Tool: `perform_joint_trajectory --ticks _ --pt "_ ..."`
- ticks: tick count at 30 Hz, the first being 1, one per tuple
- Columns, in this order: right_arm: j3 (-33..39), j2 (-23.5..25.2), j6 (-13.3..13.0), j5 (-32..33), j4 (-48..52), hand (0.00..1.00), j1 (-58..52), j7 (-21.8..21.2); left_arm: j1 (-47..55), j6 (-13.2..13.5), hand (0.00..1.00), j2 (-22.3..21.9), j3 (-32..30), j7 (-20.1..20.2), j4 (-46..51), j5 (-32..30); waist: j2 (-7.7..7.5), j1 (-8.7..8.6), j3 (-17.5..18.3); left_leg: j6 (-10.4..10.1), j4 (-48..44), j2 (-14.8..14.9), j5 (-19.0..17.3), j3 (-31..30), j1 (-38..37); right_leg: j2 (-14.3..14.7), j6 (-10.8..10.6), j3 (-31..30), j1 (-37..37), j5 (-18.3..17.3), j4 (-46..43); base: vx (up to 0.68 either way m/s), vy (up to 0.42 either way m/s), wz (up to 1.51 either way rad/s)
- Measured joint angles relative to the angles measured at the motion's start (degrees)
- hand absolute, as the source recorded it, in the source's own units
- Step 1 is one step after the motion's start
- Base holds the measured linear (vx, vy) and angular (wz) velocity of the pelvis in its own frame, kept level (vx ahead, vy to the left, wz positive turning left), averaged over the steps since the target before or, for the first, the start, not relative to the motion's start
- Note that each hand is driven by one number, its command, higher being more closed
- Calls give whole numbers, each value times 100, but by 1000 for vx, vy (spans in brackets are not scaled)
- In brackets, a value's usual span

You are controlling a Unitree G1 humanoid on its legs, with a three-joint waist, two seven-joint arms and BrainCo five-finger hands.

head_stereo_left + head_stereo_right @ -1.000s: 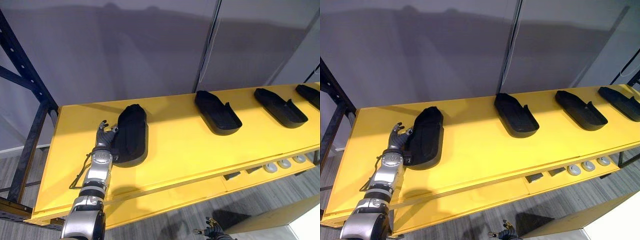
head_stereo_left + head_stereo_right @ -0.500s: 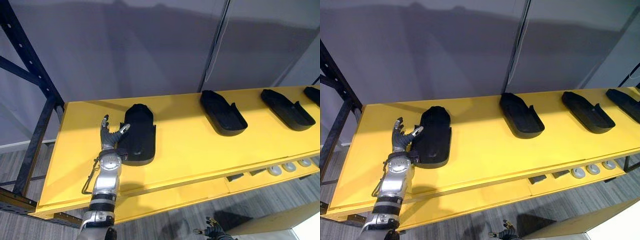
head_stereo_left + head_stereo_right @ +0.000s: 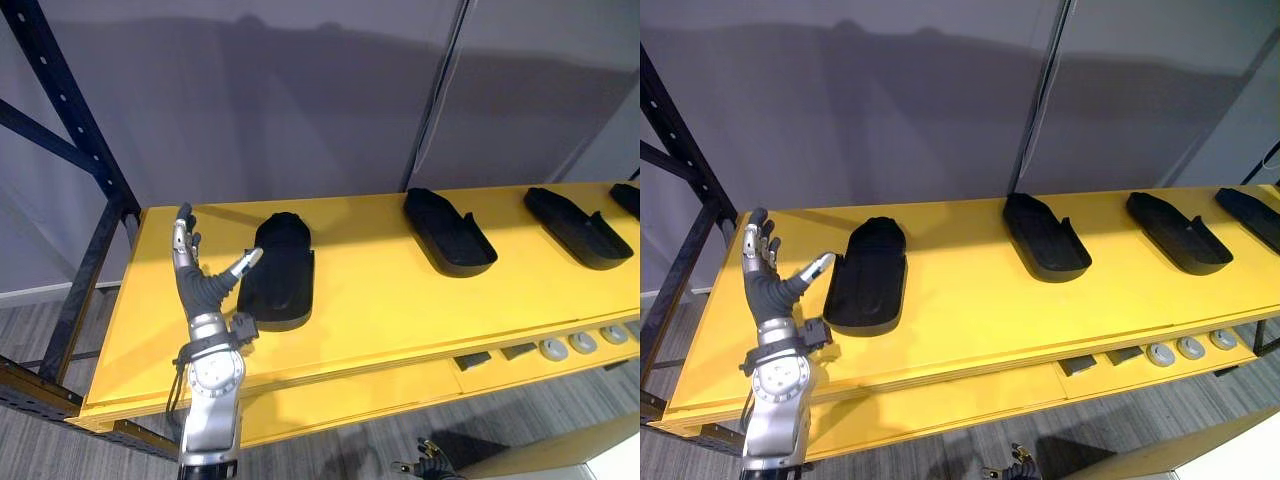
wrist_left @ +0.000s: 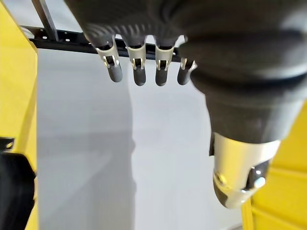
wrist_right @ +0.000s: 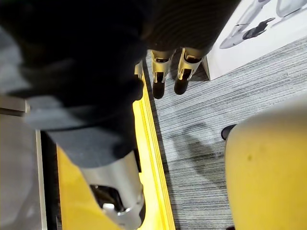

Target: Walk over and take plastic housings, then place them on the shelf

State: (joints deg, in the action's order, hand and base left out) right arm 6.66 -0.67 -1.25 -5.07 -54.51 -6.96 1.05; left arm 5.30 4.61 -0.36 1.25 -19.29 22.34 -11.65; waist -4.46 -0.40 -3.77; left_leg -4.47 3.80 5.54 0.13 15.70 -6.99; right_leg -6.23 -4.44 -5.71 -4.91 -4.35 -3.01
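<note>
Left hand stands upright at lower left, fingers straight, thumb spread, holding nothing. It is just beside the nearest plastic housing, a matte black elongated shell with a rounded far end and raised rim, lying flat on the smooth yellow shelf. Three further housings lie spaced toward the right edge, a dark perforated steel upright crosses upper left, and the right hand hangs relaxed and empty over grey ribbed carpet.

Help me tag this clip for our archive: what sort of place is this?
Probably a warehouse or factory storage area: a long yellow shelf sits in a dark steel rack, identical black plastic housings lie spaced along it, and plain grey partition panels stand behind.
</note>
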Motion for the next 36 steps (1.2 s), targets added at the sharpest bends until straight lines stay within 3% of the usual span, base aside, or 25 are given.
perform_joint_trajectory --ticks 7,17,23,30,36 --pt "-12 9 -6 0 228 0 -202 79 1062 148 100 -245 373 229 -113 -18 43 150 45 -51 -221 90 -121 -40 95 46 -1 71 -12 1 -69 -2 -4 3" --pt "-34 43 -1 2 406 0 -359 174 1223 69 100 -261 546 636 -1106 35 111 265 120 -58 -345 164 -209 -98 170 64 -4 177 -1 -5 -139 -28 -8 4" --pt "-118 99 0 2 486 0 -424 232 1140 31 100 -241 797 843 -1654 7 144 262 268 -61 -289 133 -101 8 169 47 -31 161 87 -74 -153 -20 0 -6" --pt "-238 126 7 0 451 0 -425 238 750 -41 100 -229 976 833 -2383 -104 168 248 344 -56 113 98 161 41 -27 83 -32 165 95 -74 -137 -6 0 0" --pt "-237 123 8 -1 439 0 -408 238 401 -68 100 -195 975 750 -2798 -222 195 165 367 -55 135 89 182 40 -46 78 -31 170 97 -71 -63 -57 2 0"
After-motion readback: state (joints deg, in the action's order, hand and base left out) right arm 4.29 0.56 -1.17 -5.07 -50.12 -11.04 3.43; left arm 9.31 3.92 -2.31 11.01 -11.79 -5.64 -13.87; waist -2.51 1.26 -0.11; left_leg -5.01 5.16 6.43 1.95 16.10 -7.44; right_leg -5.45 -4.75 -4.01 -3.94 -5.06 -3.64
